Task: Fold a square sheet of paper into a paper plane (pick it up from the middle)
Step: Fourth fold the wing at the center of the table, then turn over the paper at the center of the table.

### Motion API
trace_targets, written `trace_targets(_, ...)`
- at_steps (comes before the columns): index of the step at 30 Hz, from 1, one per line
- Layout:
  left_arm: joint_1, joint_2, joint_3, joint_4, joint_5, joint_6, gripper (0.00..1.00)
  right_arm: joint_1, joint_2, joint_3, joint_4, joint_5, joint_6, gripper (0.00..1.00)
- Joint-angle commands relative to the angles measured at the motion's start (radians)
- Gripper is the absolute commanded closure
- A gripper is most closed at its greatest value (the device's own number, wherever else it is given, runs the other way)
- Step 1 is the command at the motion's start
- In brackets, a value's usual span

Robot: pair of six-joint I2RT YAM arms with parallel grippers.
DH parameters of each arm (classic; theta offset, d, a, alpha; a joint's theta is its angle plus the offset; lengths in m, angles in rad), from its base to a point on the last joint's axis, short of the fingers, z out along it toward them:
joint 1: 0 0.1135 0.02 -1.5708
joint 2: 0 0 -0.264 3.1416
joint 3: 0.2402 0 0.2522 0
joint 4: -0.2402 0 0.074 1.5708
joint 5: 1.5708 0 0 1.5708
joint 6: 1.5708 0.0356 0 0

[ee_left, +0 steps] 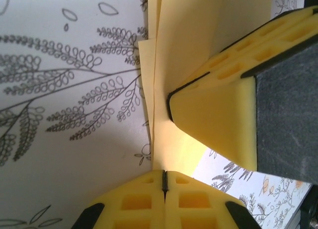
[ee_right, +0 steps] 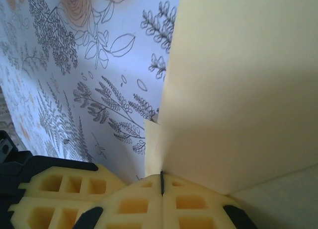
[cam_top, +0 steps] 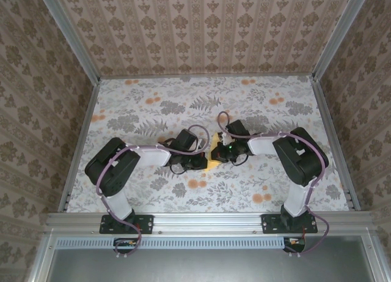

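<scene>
**Both grippers clamped on folded yellow paper at table centre**

Around everything, patterned beige walls point(cam_top: 195, 31) on three sides. Below, a table point(cam_top: 153, 111) covered in grey fern and orange flower print. Bolted at the near edge, left arm point(cam_top: 116, 169) and right arm point(cam_top: 299, 159), elbows out, wrists bent in toward the middle. At table centre, nose to nose and just beside each other, left gripper point(cam_top: 200, 162) and right gripper point(cam_top: 219, 152). Between them, a small patch of folded yellow paper point(cam_top: 212, 163), slightly near of mid-table.

From the left wrist: fingertips pressed flat together with no gap, the paper's edge pinched in the seam. Running straight away from that seam, a long crease and two or three stacked layer edges, so long axis in line with the left fingers. Coming onto the same paper from the right, the other gripper's yellow foam fingers point(ee_left: 218, 124), also closed, tip on the sheet.

From the right wrist: fingertips likewise shut tight on the paper. Standing up from the seam, a broad flap, with a narrow underlayer peeking out to its left. Pointed end hidden; cannot tell which way it aims.
</scene>
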Motion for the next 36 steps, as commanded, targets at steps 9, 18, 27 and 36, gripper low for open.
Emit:
trace_targets(9,-0.021,0.091,-0.029,-0.177,-0.019,0.044,1.0,-0.217,0.091,0.094,-0.055,0.127,-0.053,1.0)
trace_targets(18,-0.018,0.034,0.011,-0.135,0.0,0.044,1.0,-0.269,-0.04,0.114,-0.103,0.125,0.005,0.89)
trace_targets(27,0.021,-0.116,0.118,-0.097,-0.098,0.023,0.48,-0.268,-0.258,-0.046,-0.085,0.113,0.181,0.58)
trace_targets(36,0.126,-0.224,0.044,-0.093,-0.2,-0.004,0.13,-0.173,-0.287,-0.104,-0.057,0.175,0.287,0.44)
